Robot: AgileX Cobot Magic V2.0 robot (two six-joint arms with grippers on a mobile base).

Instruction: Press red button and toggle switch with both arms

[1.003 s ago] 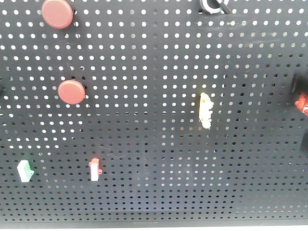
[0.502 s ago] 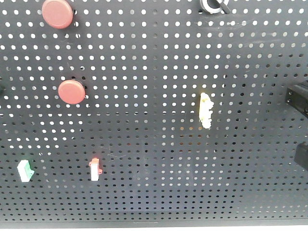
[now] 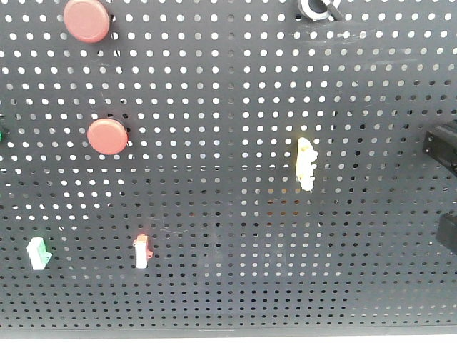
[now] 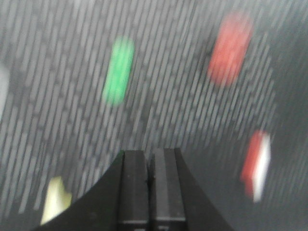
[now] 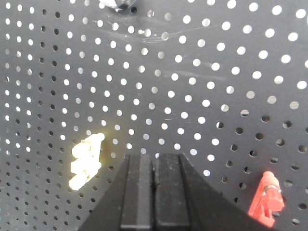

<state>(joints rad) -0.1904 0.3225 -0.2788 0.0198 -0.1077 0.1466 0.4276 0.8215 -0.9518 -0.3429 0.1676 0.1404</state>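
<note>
Black pegboard (image 3: 235, 214) fills the wall; both grippers' fingers press together, right gripper (image 5: 154, 161) below the toggle switch (image 3: 318, 8), up-left.

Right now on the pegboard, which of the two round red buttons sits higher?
The red button at the top-left edge: larger and duller than the brighter, smaller button below it.

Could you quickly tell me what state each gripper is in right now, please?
Left gripper: shut, fingers pressed together, holding nothing.
Right gripper: shut, fingers pressed together, holding nothing.
</note>
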